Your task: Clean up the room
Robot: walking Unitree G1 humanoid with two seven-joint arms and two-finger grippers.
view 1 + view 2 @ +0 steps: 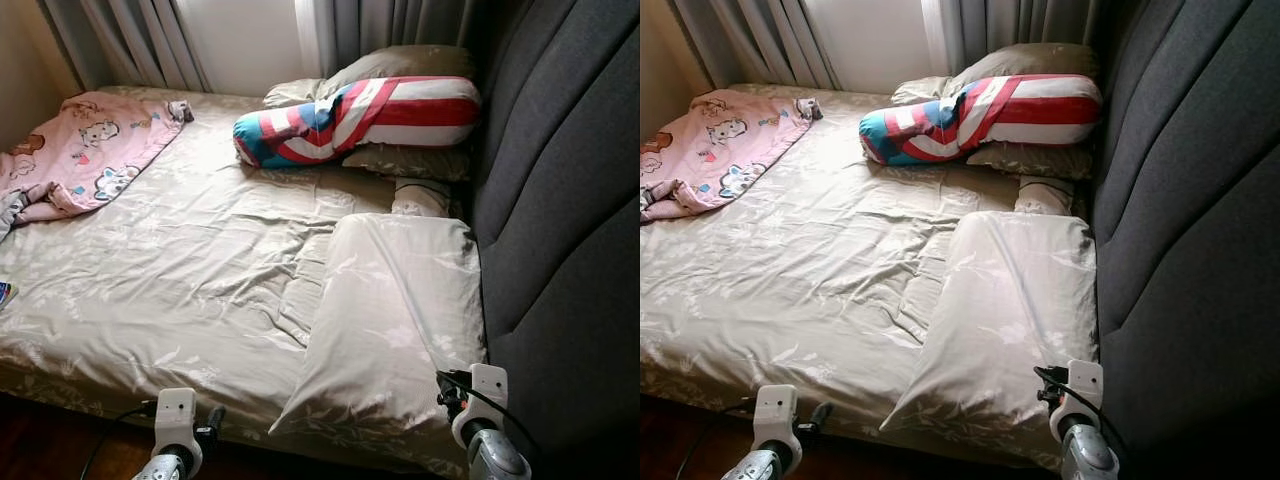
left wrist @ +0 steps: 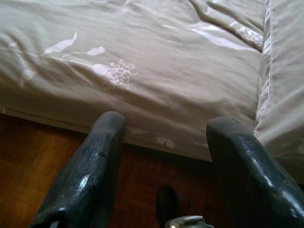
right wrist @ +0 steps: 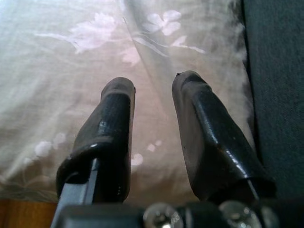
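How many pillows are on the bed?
4: a big beige floral pillow nearest the robot, a striped red, white and blue bolster atop two beige ones. More may be hidden.

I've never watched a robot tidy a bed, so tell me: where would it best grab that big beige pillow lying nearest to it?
Probably the pillow's near corner by the bed's side edge, coming from the front with the open right claw. That corner lies closest, and its flat hem is thin enough for the fingers to pinch.
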